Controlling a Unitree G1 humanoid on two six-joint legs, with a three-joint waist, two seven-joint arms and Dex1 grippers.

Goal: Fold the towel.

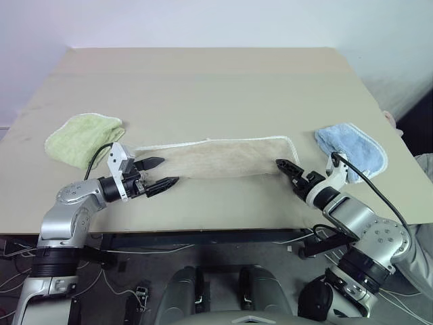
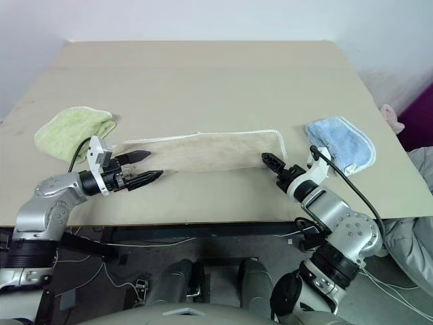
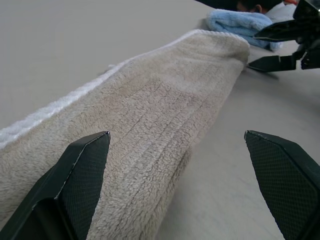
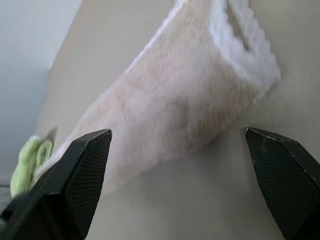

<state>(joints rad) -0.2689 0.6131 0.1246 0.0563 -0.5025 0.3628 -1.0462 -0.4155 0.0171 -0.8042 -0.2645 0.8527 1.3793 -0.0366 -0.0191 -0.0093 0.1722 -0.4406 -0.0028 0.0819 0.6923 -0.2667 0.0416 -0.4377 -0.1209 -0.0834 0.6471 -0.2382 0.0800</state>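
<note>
On table (image 1: 203,81), beige towel (image 1: 223,157) folded into long strip, white corded edge at 12 o'clock; left gripper (image 1: 157,174), right gripper (image 1: 284,166) splayed wide, empty.

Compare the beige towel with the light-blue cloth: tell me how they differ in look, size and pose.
The beige towel is tan with white corded edging; the light-blue cloth is pale blue. The beige towel is much larger, lying as a long folded band across the table; the light-blue cloth is a small bundle near the table's right edge. The beige towel lies between the two open grippers; the light-blue cloth sits beyond the right gripper. Both rest ungripped on the table.
</note>
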